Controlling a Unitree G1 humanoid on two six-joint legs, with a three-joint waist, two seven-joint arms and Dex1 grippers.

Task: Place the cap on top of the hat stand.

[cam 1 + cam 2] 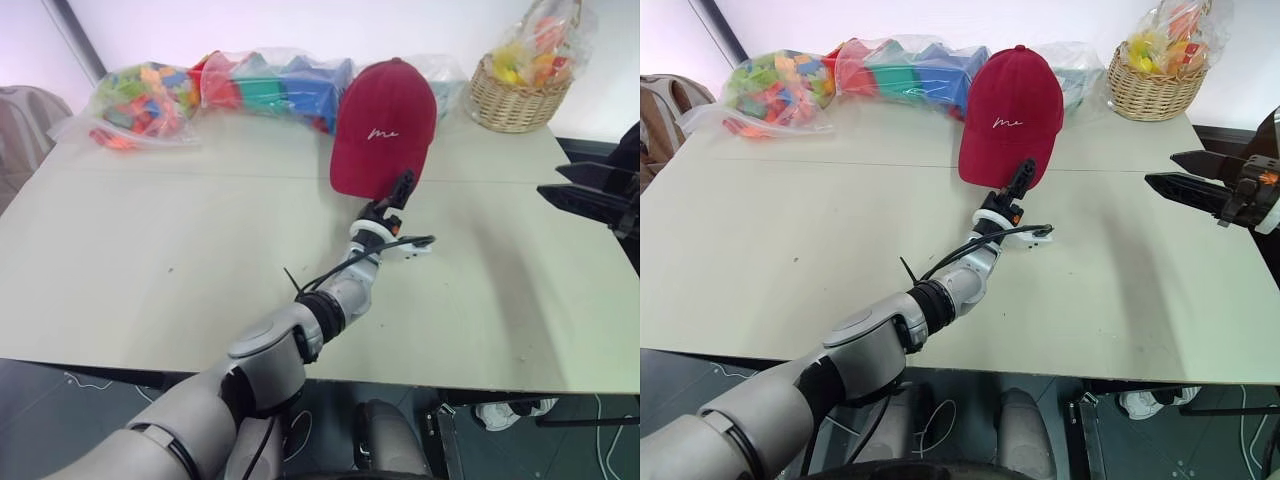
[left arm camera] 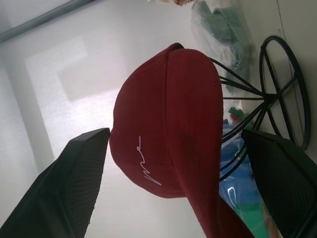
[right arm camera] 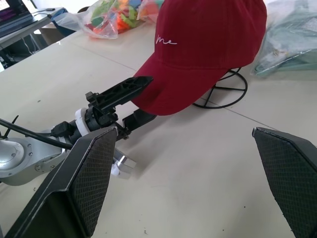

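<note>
The dark red cap point(image 1: 385, 120) with white script on its front sits on the black wire hat stand point(image 2: 270, 97), brim sloping down toward me. It covers the globe; only the lower hoops and ring base show. My left gripper point(image 1: 403, 188) is at the brim's front edge, tilted upward and open. One finger point(image 3: 124, 89) lies beside the brim and the other below it, neither pressing the fabric. My right gripper point(image 1: 1162, 168) hovers open above the table's right side, pointing left toward the cap, with nothing in it.
A wicker basket point(image 1: 512, 95) of wrapped items stands at the back right of the pale table point(image 1: 150, 230). Clear bags of colourful toys point(image 1: 140, 100) and blocks point(image 1: 275, 80) line the back left. A pale bag point(image 3: 292, 39) lies behind the stand.
</note>
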